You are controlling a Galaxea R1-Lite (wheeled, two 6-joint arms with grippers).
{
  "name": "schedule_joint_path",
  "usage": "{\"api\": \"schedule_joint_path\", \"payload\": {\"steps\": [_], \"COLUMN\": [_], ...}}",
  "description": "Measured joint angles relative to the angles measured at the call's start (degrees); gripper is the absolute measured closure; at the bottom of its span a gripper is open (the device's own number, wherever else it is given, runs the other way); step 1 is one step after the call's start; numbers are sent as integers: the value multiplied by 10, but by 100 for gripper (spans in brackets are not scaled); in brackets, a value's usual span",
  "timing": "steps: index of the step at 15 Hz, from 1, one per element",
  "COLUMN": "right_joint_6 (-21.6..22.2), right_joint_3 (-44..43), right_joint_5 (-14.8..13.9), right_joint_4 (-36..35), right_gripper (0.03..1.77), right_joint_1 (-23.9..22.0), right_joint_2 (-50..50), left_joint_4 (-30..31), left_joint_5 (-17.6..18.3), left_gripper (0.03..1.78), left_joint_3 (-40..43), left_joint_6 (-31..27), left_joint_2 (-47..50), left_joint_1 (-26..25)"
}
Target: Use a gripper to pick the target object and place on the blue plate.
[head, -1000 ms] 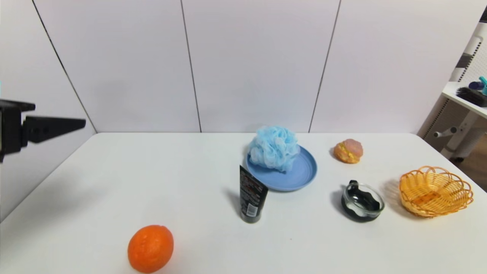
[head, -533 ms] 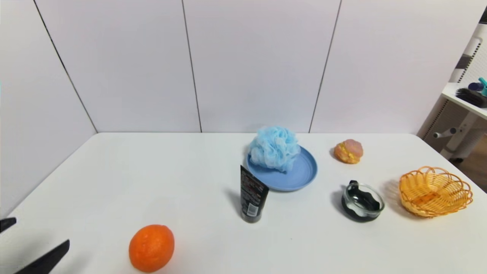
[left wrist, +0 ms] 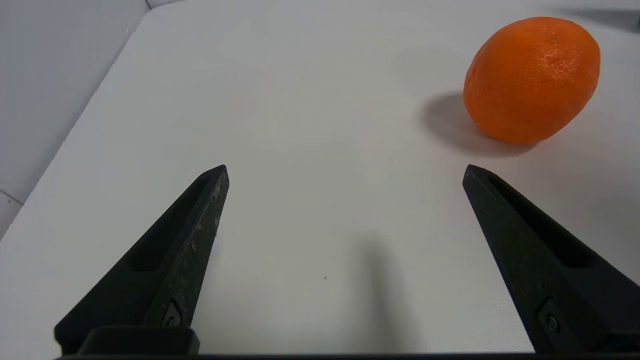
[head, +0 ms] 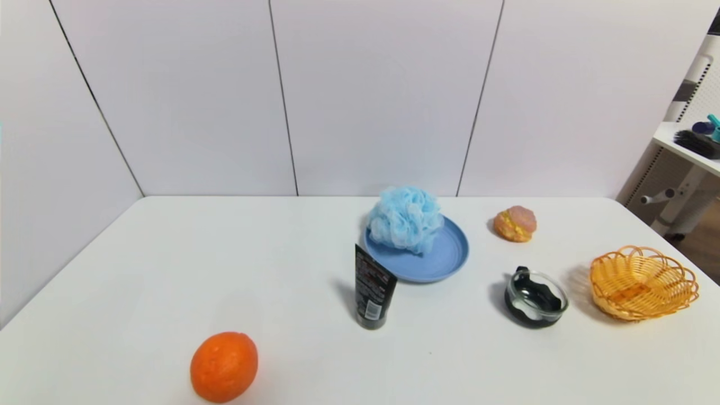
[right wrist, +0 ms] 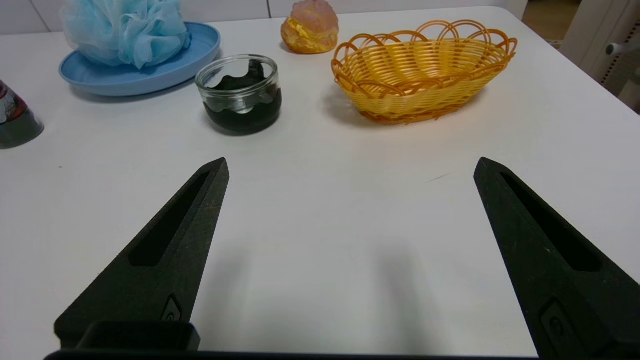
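Resting on the far-left part of the blue plate [head: 436, 256], the light-blue mesh bath pouf [head: 405, 218] is seen near the middle of the white table [head: 169, 264], its ruffles spilling slightly over the plate's rim. Just in front of the plate, a black tube [head: 371, 289] is stood upright on its cap. To the right, an orange-pink bun [head: 515, 223] is placed near the far edge, a small glass bowl [head: 535, 298] with dark contents is set nearer, and a woven orange basket [head: 643, 282] is found beside it. An orange fruit [head: 224, 366] lies at the near left, well apart from the plate. Neither arm is seen from the head camera. The left gripper [left wrist: 345, 172] is held low and level over bare tabletop at the near left, its two black fingers [left wrist: 190, 235] spread wide with nothing between them and the orange [left wrist: 531, 80] just beyond one tip. The right gripper [right wrist: 350, 167] is likewise held level above the near right of the table, spread wide and empty, pointed toward the basket [right wrist: 425, 70] and bowl [right wrist: 239, 92].
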State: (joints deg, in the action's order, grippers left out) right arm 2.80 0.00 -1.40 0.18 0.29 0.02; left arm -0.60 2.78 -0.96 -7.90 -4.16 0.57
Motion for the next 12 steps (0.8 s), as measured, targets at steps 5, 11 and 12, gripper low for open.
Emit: {"api": "schedule_joint_path", "payload": {"steps": [5,11,12], "right_joint_6": [0,0,0], "right_joint_3": [0,0,0], "right_joint_5": [0,0,0], "right_joint_4": [0,0,0], "right_gripper": [10,10,10], "right_joint_1": [0,0,0], "right_joint_2": [0,0,0], "left_joint_4": [2,2,2], "left_joint_5": [-22,-24,-24], "left_gripper": [12,12,12], "left_joint_3": [9,10,10], "left_joint_6": [62,63,63], "left_joint_2": [39,43,43], "left_joint_1": [-2,-1,-1]}}
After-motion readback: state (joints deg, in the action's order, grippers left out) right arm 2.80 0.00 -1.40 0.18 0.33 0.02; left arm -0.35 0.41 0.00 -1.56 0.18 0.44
